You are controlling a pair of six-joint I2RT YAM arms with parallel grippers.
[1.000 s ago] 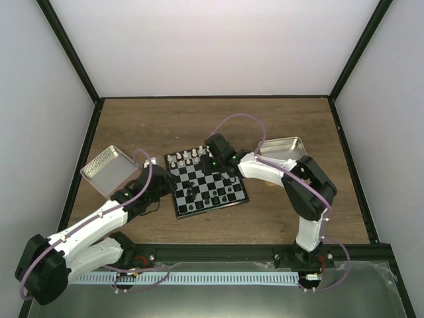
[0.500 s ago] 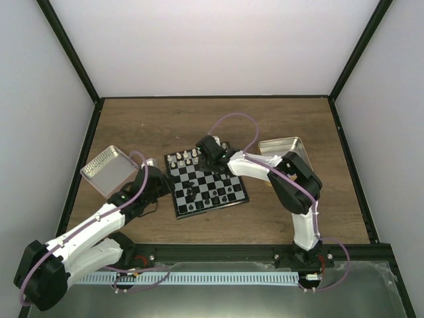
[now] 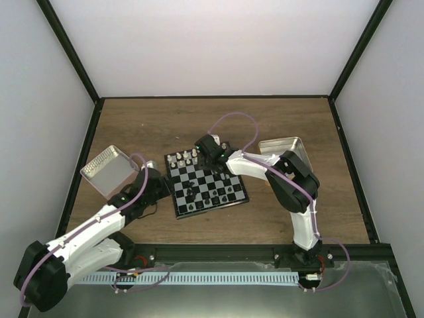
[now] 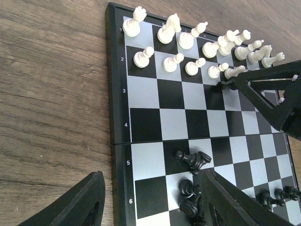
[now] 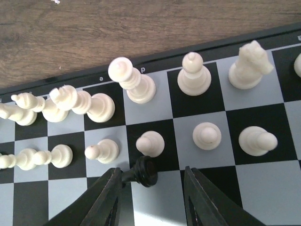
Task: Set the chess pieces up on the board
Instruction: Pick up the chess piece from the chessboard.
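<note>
Right gripper point(image 5: 153, 173) jaws apart astride tiny black plastic pawn point(image 5: 143, 172), off-centre, on black-and-grey checked board point(image 5: 273, 193) at 6 o'clock of cream pawn point(image 5: 150, 143); closing now could flick it into that row.

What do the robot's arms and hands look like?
The left arm and right arm are white tubes with chunky black joints, each with a looping purple cable. The left hand and right hand are black, with two wedge-shaped fingers.
</note>
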